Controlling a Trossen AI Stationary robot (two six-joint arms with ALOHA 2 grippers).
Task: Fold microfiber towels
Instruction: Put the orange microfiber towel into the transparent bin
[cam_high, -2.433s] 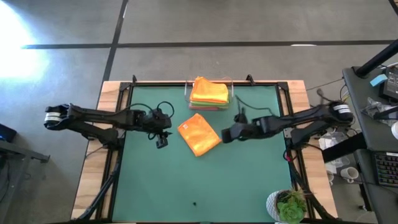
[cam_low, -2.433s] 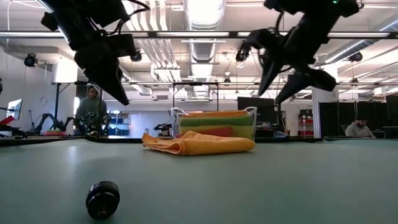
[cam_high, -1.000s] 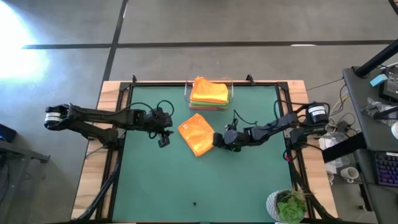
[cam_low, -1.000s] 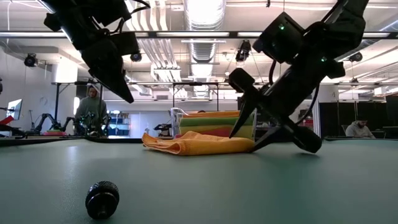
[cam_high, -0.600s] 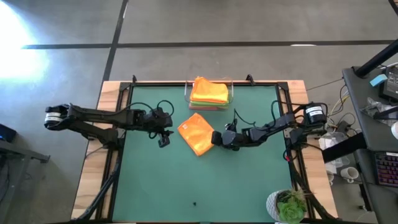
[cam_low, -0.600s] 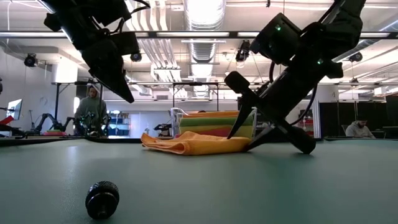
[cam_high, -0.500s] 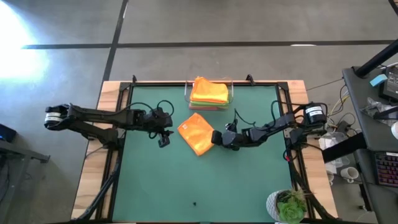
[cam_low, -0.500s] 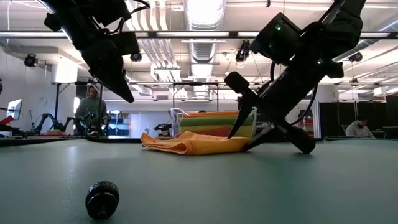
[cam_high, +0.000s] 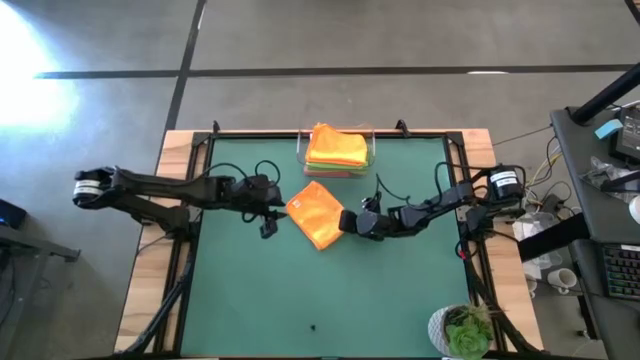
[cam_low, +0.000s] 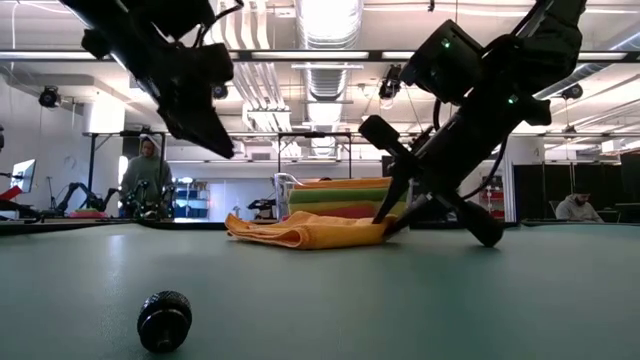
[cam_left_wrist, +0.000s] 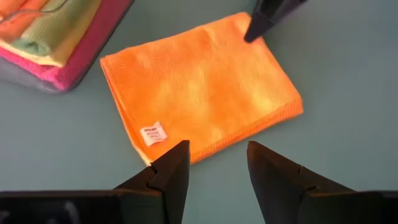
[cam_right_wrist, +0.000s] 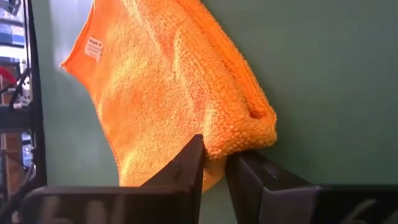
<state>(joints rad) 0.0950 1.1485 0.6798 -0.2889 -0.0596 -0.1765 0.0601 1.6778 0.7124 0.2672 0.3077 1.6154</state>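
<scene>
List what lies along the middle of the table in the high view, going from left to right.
Left gripper → folded orange towel → right gripper, pinching that towel's right edge. The clear tray of stacked towels sits behind, at the table's far edge, and is left out of the order.

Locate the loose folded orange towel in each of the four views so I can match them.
High: orange towel mid-table, between both grippers.
Low: centre, flat on the mat.
Left wrist: fills the middle.
Right wrist: large, its corner between the right gripper fingers.
Shared landmark: the clear tray of stacked towels behind it; not visible in right wrist.
</scene>
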